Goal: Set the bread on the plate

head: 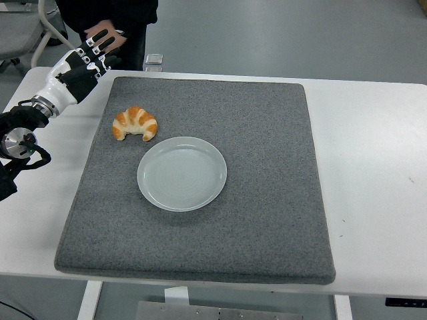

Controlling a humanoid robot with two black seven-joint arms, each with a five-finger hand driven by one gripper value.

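A golden croissant [135, 123] lies on the grey mat [267, 200], just up and left of an empty pale plate [181, 173]; bread and plate do not touch. My left hand [90, 59] hovers over the table's far left corner, well up and left of the croissant, its fingers spread and holding nothing. The right arm does not show.
A person in dark clothes stands at the top left, one hand [105, 35] right behind my left hand. A small clear container [153, 63] sits at the table's far edge. An office chair [27, 30] stands at far left.
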